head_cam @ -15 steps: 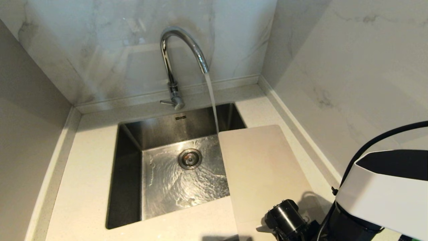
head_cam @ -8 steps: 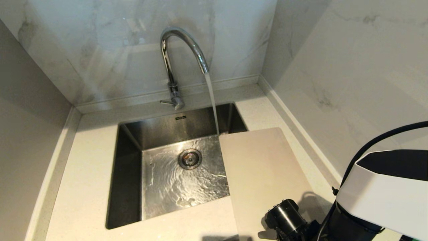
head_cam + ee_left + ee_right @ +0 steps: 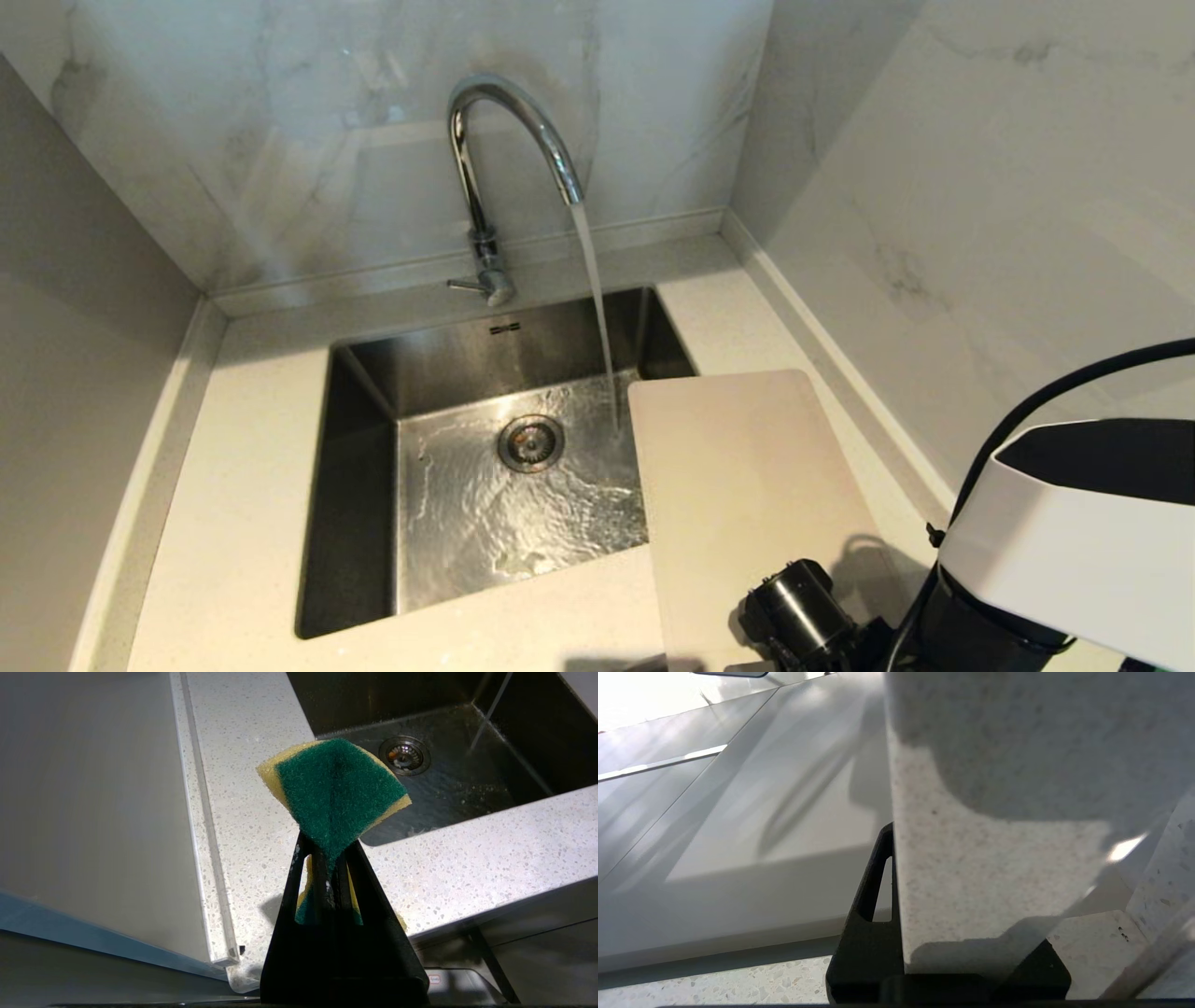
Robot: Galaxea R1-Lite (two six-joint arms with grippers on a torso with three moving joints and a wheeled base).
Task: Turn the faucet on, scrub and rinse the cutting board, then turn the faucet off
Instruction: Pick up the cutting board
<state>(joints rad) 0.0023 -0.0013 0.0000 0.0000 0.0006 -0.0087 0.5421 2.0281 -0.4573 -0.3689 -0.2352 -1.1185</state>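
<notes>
Right wrist: cutting board (image 3: pixel 994 858) between right tool (image 3: pixel 896 933) fingers.

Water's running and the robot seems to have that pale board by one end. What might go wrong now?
The right gripper pinches only the near edge of the large thin beige-white plastic cutting board, so a wet, slick board might slip or tilt.

The stream from the shiny chrome gooseneck faucet lands in the steel sink just beside the board's far corner; it could splash onto the speckled counter.

The left gripper squeezes the green-and-yellow sponge around its middle, but scrubbing might still pull it loose.
</notes>
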